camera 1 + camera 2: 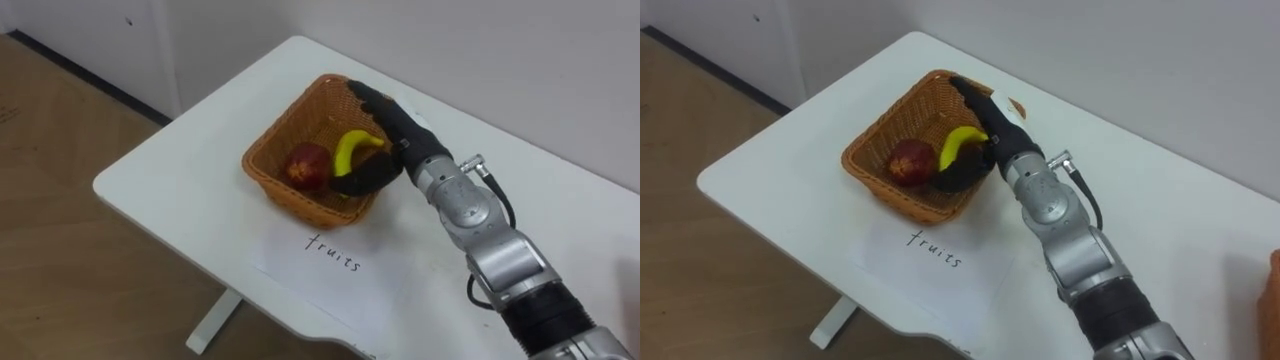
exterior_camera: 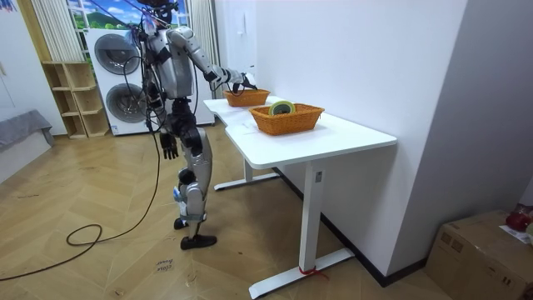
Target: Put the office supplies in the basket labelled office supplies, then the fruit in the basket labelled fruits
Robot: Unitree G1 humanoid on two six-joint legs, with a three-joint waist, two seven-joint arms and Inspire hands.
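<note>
Toward the far corner at the desk's left end, the left eye view has my right hand [image 1: 392, 128] down in the fruit basket [image 1: 290, 195], open round the banana [image 1: 352, 148]: thumb underneath, fingers stretched over it toward the far rim. The banana sits inside the basket, just beside the red apple [image 1: 308, 165], which lies nearer the left wall. A sheet of paper [image 1: 300, 262] with handwriting lies on the desk [image 1: 170, 190] between the basket and the near edge.

From the room view, I stand at the desk's long edge, right arm reaching out over that basket. My left hand [image 2: 169, 147] hangs by my hip; it is open. A second basket [image 2: 287, 122] stands further along the desk, toward the room view's right, with a roll of tape [image 2: 281, 107] in it.

From the right eye view, the open hand reads the same, and the banana's lower end points at the apple.

I judge the step in hand to be the hand's withdrawal. To do it well I should first ease the open thumb clear of the banana, which already rests on the wicker floor beside the apple. After that I should lift straight up, keeping my fingers off the far rim so they cannot snag the weave and drag the basket toward the desk's edge.
</note>
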